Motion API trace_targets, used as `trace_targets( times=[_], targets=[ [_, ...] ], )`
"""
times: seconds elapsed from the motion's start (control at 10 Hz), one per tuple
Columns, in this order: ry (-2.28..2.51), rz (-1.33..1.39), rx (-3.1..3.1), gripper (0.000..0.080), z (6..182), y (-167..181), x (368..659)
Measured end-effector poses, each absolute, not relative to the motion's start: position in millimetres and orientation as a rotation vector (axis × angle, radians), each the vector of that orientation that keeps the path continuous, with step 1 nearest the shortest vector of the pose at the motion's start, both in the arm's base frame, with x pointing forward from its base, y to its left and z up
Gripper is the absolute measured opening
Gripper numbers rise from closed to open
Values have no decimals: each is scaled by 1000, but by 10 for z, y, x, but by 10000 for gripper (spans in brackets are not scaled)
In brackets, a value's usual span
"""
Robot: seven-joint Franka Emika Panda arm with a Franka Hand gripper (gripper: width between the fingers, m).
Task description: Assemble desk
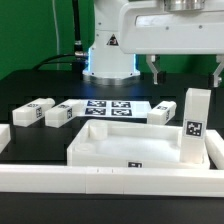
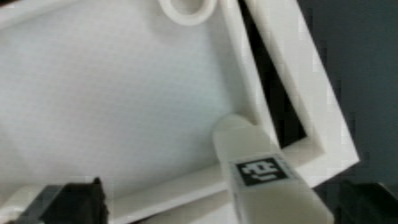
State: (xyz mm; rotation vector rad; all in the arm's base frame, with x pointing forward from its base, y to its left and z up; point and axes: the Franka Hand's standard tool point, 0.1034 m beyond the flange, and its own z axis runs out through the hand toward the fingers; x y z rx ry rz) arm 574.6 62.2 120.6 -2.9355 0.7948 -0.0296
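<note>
jaws spread | gripper over upright leg | 3 loose legs by marker board

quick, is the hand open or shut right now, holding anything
hand: open, holding nothing; an upright leg stands below it

white rimmed rectangular plastic desk top: one black-and-white tag | white upright plastic block leg: black-and-white square tag | thin flat white marker board: black-and-white tags | black worktop | green backdrop | long white border rail
</note>
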Motion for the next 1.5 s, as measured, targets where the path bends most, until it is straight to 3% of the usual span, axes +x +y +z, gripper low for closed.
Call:
trace_targets(
  times=[0.7, 1.0, 1.2, 1.5],
  targets=[
    [790, -24, -2939, 649, 1167, 637, 5710],
    [790, -3, -2941, 649, 1099, 677, 5337],
    [746, -4, -2957, 649, 948, 506, 5071],
    [754, -11, -2962, 649, 869, 463, 5031]
  ],
)
